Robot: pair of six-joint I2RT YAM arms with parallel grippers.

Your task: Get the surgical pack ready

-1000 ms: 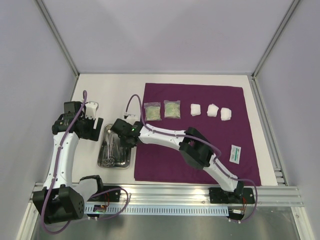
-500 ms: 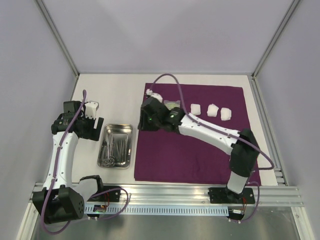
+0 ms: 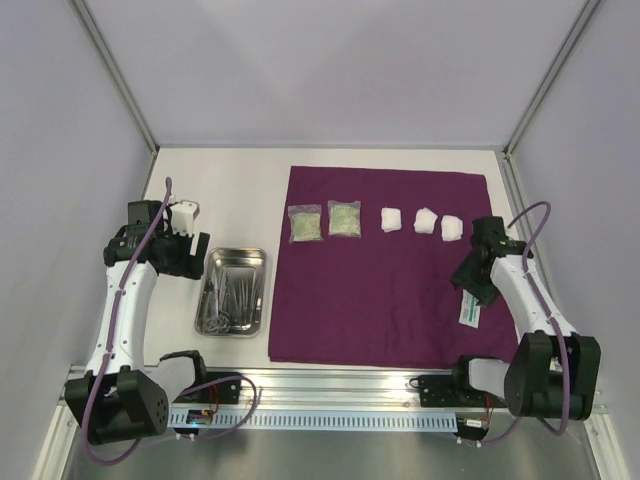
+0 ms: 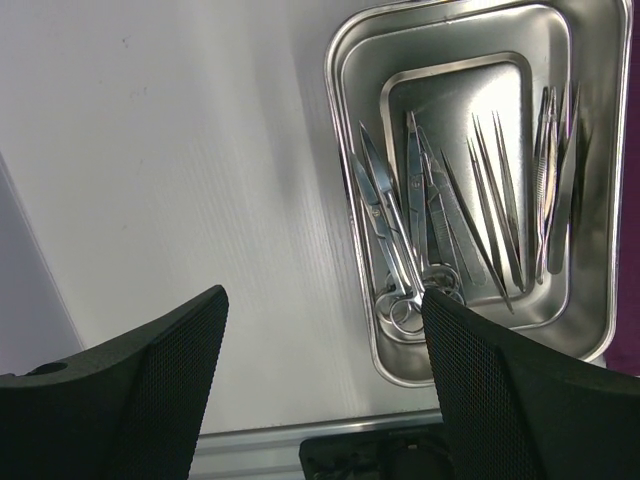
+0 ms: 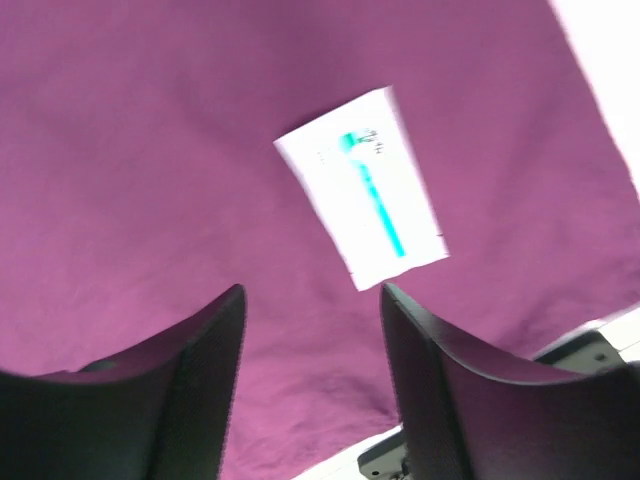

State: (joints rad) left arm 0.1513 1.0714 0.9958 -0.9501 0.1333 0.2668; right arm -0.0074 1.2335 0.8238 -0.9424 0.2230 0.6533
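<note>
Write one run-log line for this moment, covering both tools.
left tool: open, over table near tray | right tool: open, empty, above white packet on purple cloth

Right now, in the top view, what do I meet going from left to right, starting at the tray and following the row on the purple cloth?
tray → left packet → right packet → left gauze pad → middle gauze pad → right gauze pad
</note>
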